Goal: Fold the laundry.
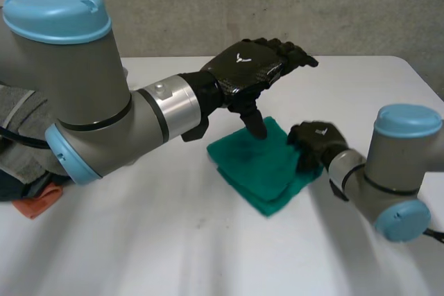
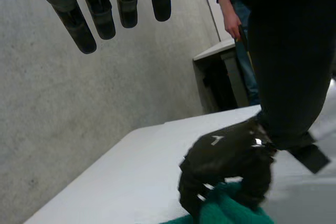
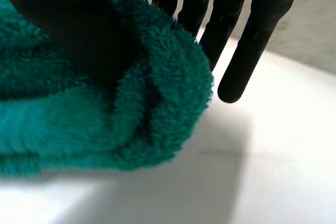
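A folded green towel (image 1: 251,166) lies on the white tabletop (image 1: 166,240). The left robot hand (image 1: 246,67) hovers above it with its fingers straight and spread, the thumb pointing down at the cloth. The right robot hand (image 1: 316,142) pinches the towel's edge between thumb and fingers.

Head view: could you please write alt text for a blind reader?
A folded green towel lies on the white table; the right hand grips its right edge, and the open left hand is above it. More laundry is piled beside the left arm.
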You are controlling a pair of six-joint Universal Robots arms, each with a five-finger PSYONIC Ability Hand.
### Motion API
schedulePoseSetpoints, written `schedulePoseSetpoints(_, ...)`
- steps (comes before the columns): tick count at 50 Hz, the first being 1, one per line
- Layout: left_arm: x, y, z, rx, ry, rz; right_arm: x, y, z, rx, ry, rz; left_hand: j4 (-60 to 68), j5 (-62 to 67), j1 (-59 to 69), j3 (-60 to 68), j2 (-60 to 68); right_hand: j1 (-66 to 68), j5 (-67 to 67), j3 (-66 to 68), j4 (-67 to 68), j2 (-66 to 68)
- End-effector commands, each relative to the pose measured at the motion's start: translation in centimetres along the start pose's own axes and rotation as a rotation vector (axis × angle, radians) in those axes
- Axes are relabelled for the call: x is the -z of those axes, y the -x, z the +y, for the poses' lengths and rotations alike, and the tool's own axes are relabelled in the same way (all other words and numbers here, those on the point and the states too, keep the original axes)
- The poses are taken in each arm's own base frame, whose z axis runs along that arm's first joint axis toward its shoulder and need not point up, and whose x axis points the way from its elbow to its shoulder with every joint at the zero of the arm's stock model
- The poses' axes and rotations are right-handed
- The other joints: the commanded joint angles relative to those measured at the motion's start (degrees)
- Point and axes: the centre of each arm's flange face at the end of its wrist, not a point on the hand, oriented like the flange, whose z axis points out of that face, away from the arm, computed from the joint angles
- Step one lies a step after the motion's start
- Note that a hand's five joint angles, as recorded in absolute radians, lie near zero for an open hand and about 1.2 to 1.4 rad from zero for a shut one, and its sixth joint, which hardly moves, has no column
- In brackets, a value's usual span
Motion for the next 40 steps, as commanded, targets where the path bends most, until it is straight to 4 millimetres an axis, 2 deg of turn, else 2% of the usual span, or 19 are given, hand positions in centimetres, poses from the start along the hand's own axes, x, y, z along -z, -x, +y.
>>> schedulePoseSetpoints(1, 0.2, -1.0, -2.0, -0.018, -0.048, 0.02, -3.9, -9.0, -2.6, -0.049, -0.116, 0.258, -1.1, -2.3, -0.3, -1.6, -1.5, 21.1, 16.1, 13.5, 11.5, 16.6)
schedulePoseSetpoints(3, 0.3, -1.3, -2.3, -0.021, -0.055, 0.025, -4.8, -10.9, -3.0, -0.071, -0.144, 0.308, -1.1, -2.3, -0.3, -1.6, -1.5, 21.1, 16.1, 13.5, 11.5, 16.6)
schedulePoseSetpoints(4, 0.3, -1.4, -2.4, -0.021, -0.055, 0.027, -5.6, -12.9, -3.5, -0.089, -0.175, 0.358, -1.1, -2.3, -0.3, -1.6, -1.5, 21.1, 16.1, 13.5, 11.5, 16.6)
schedulePoseSetpoints(7, 0.3, -1.5, -2.4, -0.02, -0.055, 0.027, -6.7, -15.3, -4.0, -0.092, -0.216, 0.419, -1.1, -2.3, -0.3, -1.6, -1.5, 21.1, 16.1, 13.5, 11.5, 16.6)
schedulePoseSetpoints(9, 0.3, -1.5, -2.4, -0.02, -0.057, 0.028, -7.7, -19.5, -3.8, -0.101, -0.236, 0.52, -0.9, -2.1, -0.1, -1.5, -1.3, 21.1, 16.1, 13.5, 11.5, 16.6)
schedulePoseSetpoints(10, 0.3, -1.5, -2.4, -0.02, -0.057, 0.028, -7.8, -20.3, -3.6, -0.105, -0.233, 0.541, -0.9, -2.1, -0.1, -1.5, -1.3, 21.1, 16.1, 13.5, 11.5, 16.6)
schedulePoseSetpoints(11, 0.3, -1.6, -2.4, -0.02, -0.057, 0.03, -8.1, -22.2, -3.5, -0.113, -0.228, 0.586, -0.9, -2.1, -0.1, -1.5, -1.3, 21.1, 16.1, 13.5, 11.5, 16.6)
schedulePoseSetpoints(13, 0.2, -1.7, -2.5, -0.023, -0.061, 0.032, -8.4, -23.8, -3.6, -0.119, -0.234, 0.626, -0.9, -2.1, -0.1, -1.5, -1.3, 21.1, 16.1, 13.5, 11.5, 16.6)
schedulePoseSetpoints(15, 0.2, -1.8, -2.5, -0.024, -0.062, 0.034, -9.2, -25.7, -3.0, -0.128, -0.236, 0.673, -0.9, -2.1, -0.1, -1.5, -1.3, 21.1, 16.1, 13.5, 11.5, 16.6)
schedulePoseSetpoints(17, 0.2, -1.7, -2.5, -0.025, -0.062, 0.034, -9.3, -26.9, -2.7, -0.132, -0.239, 0.706, -0.8, -2.0, 0.1, -1.3, -1.2, 21.1, 16.1, 13.5, 11.5, 16.6)
schedulePoseSetpoints(18, 0.1, -1.7, -2.4, -0.024, -0.061, 0.032, -9.1, -28.4, -2.5, -0.136, -0.25, 0.745, -0.8, -2.0, 0.1, -1.3, -1.2, 21.1, 16.1, 13.5, 11.5, 16.6)
schedulePoseSetpoints(19, 0.1, -1.7, -2.4, -0.024, -0.06, 0.033, -8.9, -29.1, -2.5, -0.139, -0.255, 0.762, -0.8, -2.0, 0.1, -1.3, -1.2, 21.1, 16.1, 13.5, 11.5, 16.6)
schedulePoseSetpoints(22, 0.1, -1.7, -2.2, -0.021, -0.056, 0.033, -8.5, -30.6, -1.9, -0.143, -0.26, 0.795, -0.8, -2.0, 0.1, -1.3, -1.2, 21.1, 16.1, 13.5, 11.5, 16.6)
schedulePoseSetpoints(29, 0.0, -1.7, -2.2, -0.024, -0.061, 0.034, -8.0, -32.6, -0.5, -0.15, -0.244, 0.805, -0.6, -1.8, 0.3, -1.1, -1.0, 18.2, 13.1, 10.6, 8.6, 13.7)
schedulePoseSetpoints(31, -0.1, -1.6, -2.3, -0.028, -0.066, 0.032, -7.8, -32.8, -0.3, -0.153, -0.235, 0.798, -0.6, -1.8, 0.3, -1.1, -1.0, -44.8, -49.8, -52.3, -54.4, -49.2)
schedulePoseSetpoints(32, -0.1, -1.6, -2.3, -0.028, -0.066, 0.032, -7.7, -33.0, -0.3, -0.155, -0.227, 0.798, -0.6, -1.8, 0.3, -1.1, -1.0, -48.9, -53.9, -56.5, -58.5, -53.4)
schedulePoseSetpoints(35, -0.2, -1.6, -2.2, -0.025, -0.064, 0.032, -7.0, -33.4, -0.1, -0.172, -0.181, 0.794, -0.6, -1.8, 0.3, -1.1, -1.0, -48.9, -53.9, -56.5, -58.5, -53.4)
schedulePoseSetpoints(39, -0.1, -1.7, -2.2, -0.024, -0.061, 0.032, -5.4, -34.0, -1.6, -0.174, -0.157, 0.795, -0.6, -1.8, 0.3, -1.1, -1.0, -48.9, -53.9, -56.5, -58.5, -53.4)
schedulePoseSetpoints(40, -0.1, -1.7, -2.2, -0.024, -0.061, 0.032, -4.6, -34.0, -2.5, -0.169, -0.148, 0.79, -0.6, -1.8, 0.3, -1.1, -1.0, -48.9, -53.9, -56.5, -58.5, -53.4)
